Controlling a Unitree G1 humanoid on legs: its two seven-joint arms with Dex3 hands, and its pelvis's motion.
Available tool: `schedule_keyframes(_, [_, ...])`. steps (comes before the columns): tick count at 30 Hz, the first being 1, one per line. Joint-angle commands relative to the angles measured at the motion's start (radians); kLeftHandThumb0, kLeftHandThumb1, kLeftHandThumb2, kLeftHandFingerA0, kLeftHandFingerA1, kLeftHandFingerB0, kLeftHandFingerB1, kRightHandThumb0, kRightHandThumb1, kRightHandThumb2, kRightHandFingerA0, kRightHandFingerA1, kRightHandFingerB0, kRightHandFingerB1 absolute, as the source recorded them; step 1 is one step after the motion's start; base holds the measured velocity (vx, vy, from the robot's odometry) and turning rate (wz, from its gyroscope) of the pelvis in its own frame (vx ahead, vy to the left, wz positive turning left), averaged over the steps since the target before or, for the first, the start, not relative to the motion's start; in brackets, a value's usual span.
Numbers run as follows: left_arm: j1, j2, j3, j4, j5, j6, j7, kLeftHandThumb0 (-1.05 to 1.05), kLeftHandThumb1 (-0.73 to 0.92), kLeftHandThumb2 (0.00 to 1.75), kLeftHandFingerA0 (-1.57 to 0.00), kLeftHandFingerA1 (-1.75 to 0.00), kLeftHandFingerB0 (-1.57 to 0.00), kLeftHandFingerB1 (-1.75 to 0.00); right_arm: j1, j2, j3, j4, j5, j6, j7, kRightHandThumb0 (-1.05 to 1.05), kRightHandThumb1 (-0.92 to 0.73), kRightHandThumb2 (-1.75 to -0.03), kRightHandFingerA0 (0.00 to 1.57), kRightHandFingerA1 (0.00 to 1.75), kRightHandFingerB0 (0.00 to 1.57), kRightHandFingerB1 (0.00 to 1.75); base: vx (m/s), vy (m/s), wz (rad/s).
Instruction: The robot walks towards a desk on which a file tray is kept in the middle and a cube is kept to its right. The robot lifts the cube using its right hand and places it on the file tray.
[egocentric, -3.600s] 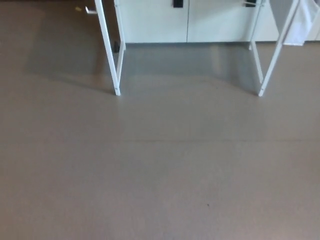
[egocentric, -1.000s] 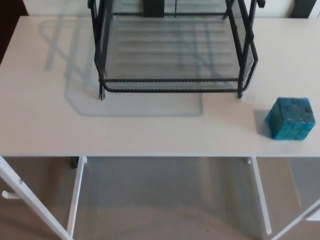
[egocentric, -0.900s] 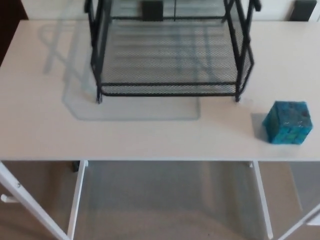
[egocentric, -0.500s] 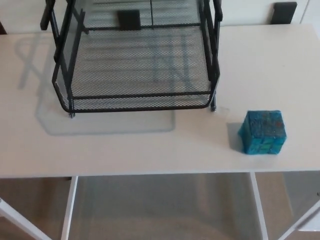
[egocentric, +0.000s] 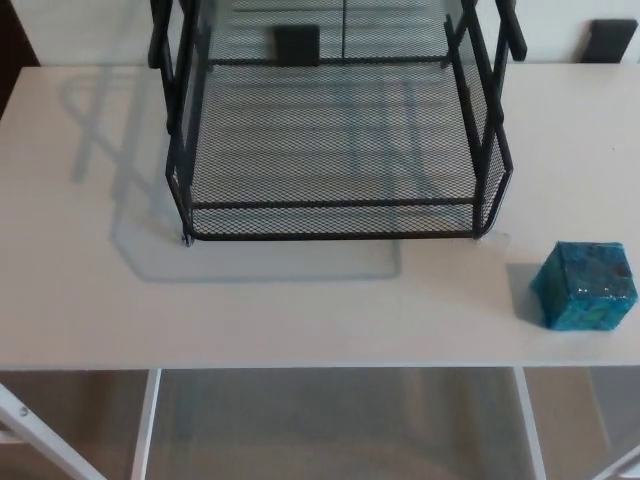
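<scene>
A black wire-mesh file tray (egocentric: 335, 215) stands in the middle of the white desk (egocentric: 80, 290), its open front facing me. A teal cube (egocentric: 585, 285) with a mottled blue surface sits on the desk to the right of the tray, close to the front edge. The cube is apart from the tray. Neither of my hands shows in the head view.
The desk's front edge runs across the lower part of the picture, with white legs (egocentric: 145, 420) and brown floor below it. Two small black objects (egocentric: 610, 40) sit at the desk's back edge against a white wall.
The camera has moved: the whole picture has shifted right and down since half a second ago, and the desk looks closer. Tray and cube keep their places on the desk.
</scene>
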Motion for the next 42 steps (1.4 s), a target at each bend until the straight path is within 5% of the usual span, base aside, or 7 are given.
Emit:
schedule_keyframes(1, [0.020, 0.008, 0.009, -0.011, -0.011, -0.017, 0.001, -0.97, 0.65, 1.14, -0.24, -0.83, -0.13, -0.67, 0.010, -0.011, -0.065, -0.036, 0.073, 0.042, 0.020, -0.65, -0.49, -0.82, 0.45, 0.60, 0.10, 0.46, 0.00, 0.000, 0.00])
schedule_keyframes(2, [0.017, 0.007, 0.019, -0.004, -0.022, -0.014, -0.002, -0.99, 0.86, 0.66, -0.15, -0.97, -0.13, -0.75, 0.020, -0.008, -0.069, -0.048, 0.068, 0.036, 0.009, -0.66, -0.48, -0.82, 0.44, 0.61, 0.08, 0.47, 0.00, 0.000, 0.00])
schedule_keyframes(17, [-0.030, 0.011, 0.120, -0.049, -0.093, -0.013, -0.093, -0.95, 0.61, 1.07, -0.03, -0.71, -0.10, -0.64, -0.151, -0.081, -0.255, -0.180, 0.131, 0.153, -0.080, -0.71, -0.48, -0.87, 0.26, 0.61, 0.01, 0.31, -0.02, 0.105, -0.05])
schedule_keyframes(25, [-0.018, 0.009, 0.126, -0.039, -0.100, -0.020, -0.095, -0.97, 0.63, 1.09, -0.09, -0.75, -0.10, -0.65, -0.315, -0.130, -0.230, -0.235, 0.102, 0.001, -0.053, -1.05, -0.56, -0.59, 0.34, 1.13, 0.21, 1.23, 0.03, 0.215, -0.07])
schedule_keyframes(36, [0.011, -0.009, 0.148, -0.061, -0.114, -0.004, -0.079, -0.94, 0.63, 1.09, -0.17, -0.77, -0.13, -0.64, -0.217, -0.155, -0.265, -0.495, 0.110, 0.083, -0.063, -1.05, -0.22, -0.92, 0.61, 1.28, 0.02, 0.90, 0.03, -0.153, 0.19])
schedule_keyframes(37, [0.011, -0.009, 0.147, -0.061, -0.113, -0.005, -0.071, -0.92, 0.64, 1.10, -0.19, -0.77, -0.13, -0.63, -0.219, -0.153, -0.282, -0.462, 0.113, 0.073, -0.084, -1.05, -0.55, -0.63, 0.61, 1.39, 0.30, 1.51, 0.10, -0.125, 0.05])
schedule_keyframes(42, [0.009, -0.013, 0.143, -0.057, -0.115, -0.013, -0.067, -0.92, 0.64, 1.09, -0.19, -0.77, -0.12, -0.63, -0.209, -0.147, -0.375, -0.358, 0.168, 0.037, -0.086, -1.05, -0.47, -0.66, 0.65, 1.53, 0.46, 1.61, 0.01, 0.020, -0.01])
